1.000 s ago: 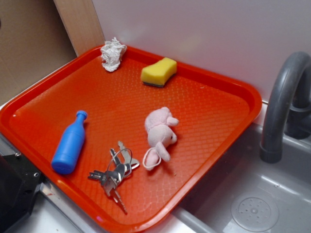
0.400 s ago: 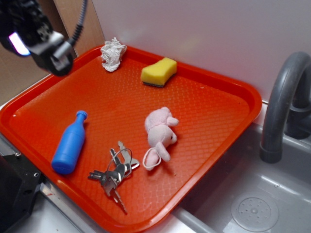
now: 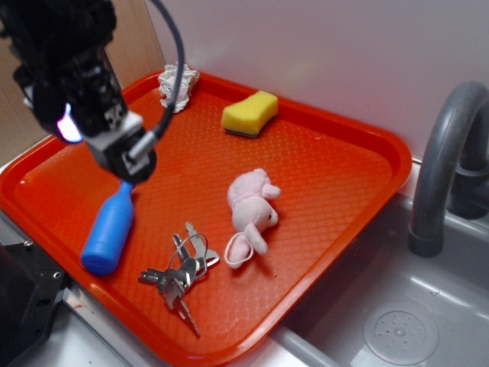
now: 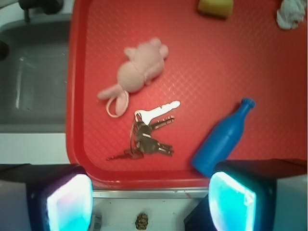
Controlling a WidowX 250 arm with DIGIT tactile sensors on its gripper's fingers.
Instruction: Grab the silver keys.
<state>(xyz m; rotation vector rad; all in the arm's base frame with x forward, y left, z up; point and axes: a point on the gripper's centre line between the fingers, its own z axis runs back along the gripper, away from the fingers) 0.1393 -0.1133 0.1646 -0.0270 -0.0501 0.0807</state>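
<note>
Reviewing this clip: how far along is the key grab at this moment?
Early stage. Done: the gripper is over the tray, above the blue bottle. In hand: nothing; in the wrist view both fingers stand wide apart with the keys lying untouched on the tray between bottle and pink plush toy. Left: line up over the keys, come down, close and lift.

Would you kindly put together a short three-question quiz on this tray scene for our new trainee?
1. True or false: the gripper is already shut on the silver keys.
2. Which thing lies nearest the keys on the red tray? A) yellow sponge B) pink soft toy C) crumpled paper
3. Fill in: in the exterior view, the gripper hangs over the neck of the blue ______.

Key
1. False: its fingers stand wide apart in the wrist view, well clear of the keys.
2. B
3. bottle
</note>
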